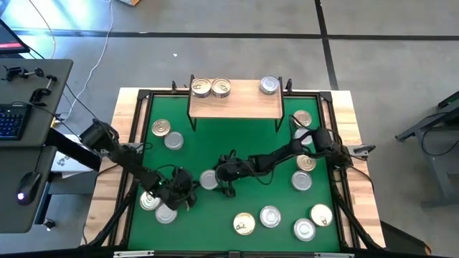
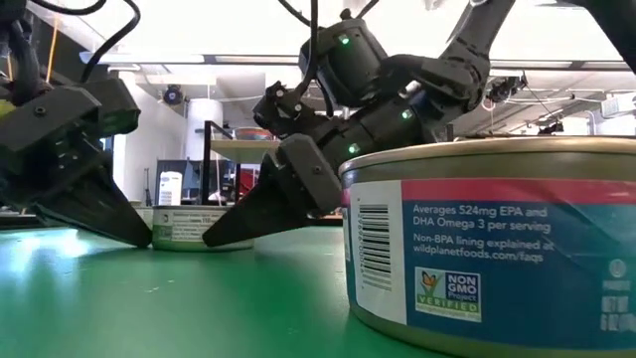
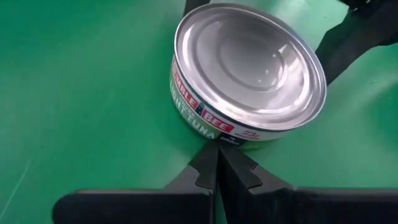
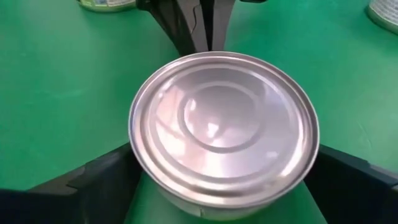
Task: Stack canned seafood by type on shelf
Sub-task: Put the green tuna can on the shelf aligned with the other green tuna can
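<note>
We see a silver-lidded tin (image 1: pixel 209 179) flat on the green counter (image 1: pixel 215 140) mid-field, sitting between the two fingers of the right end effector (image 1: pixel 217 184), whose fingers stand wide apart on either side of the tin's wall and not pressing it as far as we can tell; in the right wrist view the tin (image 4: pixel 224 130) fills the gap between the fingers (image 4: pixel 93 183). We judge it rigid, dense for its size, smooth metal lid and glossy paper label, so slippery; best hold is across the side wall under the rim, not on the lid. The left end effector (image 1: pixel 185 192) sits just beyond the tin on the far side from the right one, fingers pressed together, tips right at the tin's label (image 3: pixel 205 118), touching or nearly, we cannot tell which; it holds nothing

The shelf (image 1: pixel 235 104) is well ahead of the right end effector toward the far counter edge, with two gold-lidded tins (image 1: pixel 211 87) side by side at one end and one silver tin (image 1: pixel 269 85) at the other. More loose tins lie around both end effectors on the green mat, e.g. a gold one (image 1: pixel 244 223) behind the right one. The mat looks flat and low-grip enough for a tin to slide. Beyond the counter: grey floor, a desk with keyboard (image 1: pixel 11 120) beside the left arm
</note>
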